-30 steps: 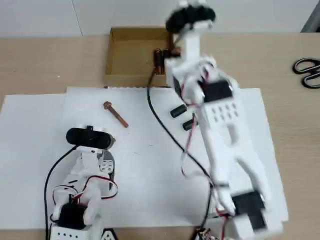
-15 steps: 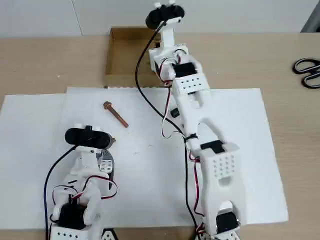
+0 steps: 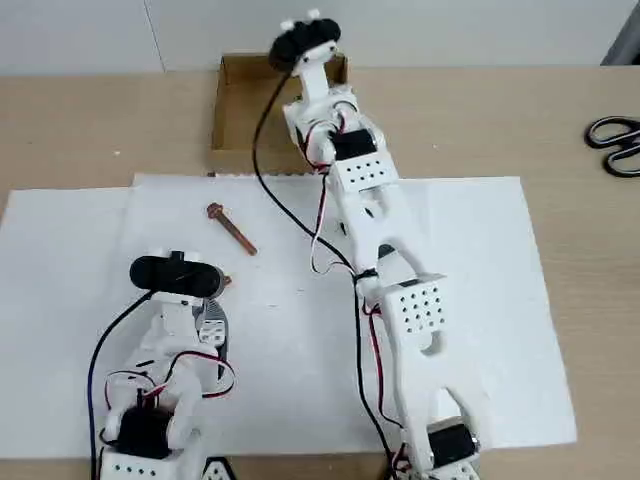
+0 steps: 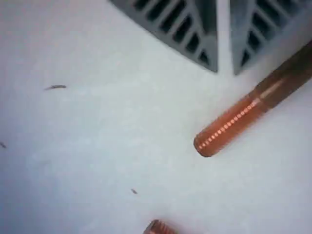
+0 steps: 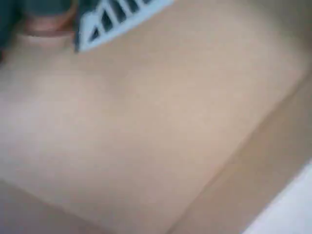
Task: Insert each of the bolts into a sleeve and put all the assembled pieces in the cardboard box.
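The cardboard box (image 3: 232,110) stands at the table's far edge. My right gripper (image 3: 302,78) hangs inside it, over its bare floor (image 5: 161,126). One of its fingers (image 5: 117,14) presses a copper bolt in a dark sleeve (image 5: 46,22), so it is shut on that piece. My left gripper (image 4: 223,48) is low over the white paper, its fingers together with nothing between them. A bare bolt (image 4: 229,124) lies just beside its tips, showing in the high view as a copper tip (image 3: 224,281). A second bare bolt (image 3: 232,228) lies on the paper farther out.
A white paper sheet (image 3: 80,250) covers the near table. Scissors (image 3: 615,140) lie at the far right on the wood. The right arm (image 3: 385,260) stretches diagonally across the sheet's middle. The end of another copper piece (image 4: 157,227) pokes in at the left wrist view's edge.
The right arm has swung left and stretched out, carrying the sleeved bolt from the box's right wall to over its inside. It now covers the two black sleeves. The left arm kept still.
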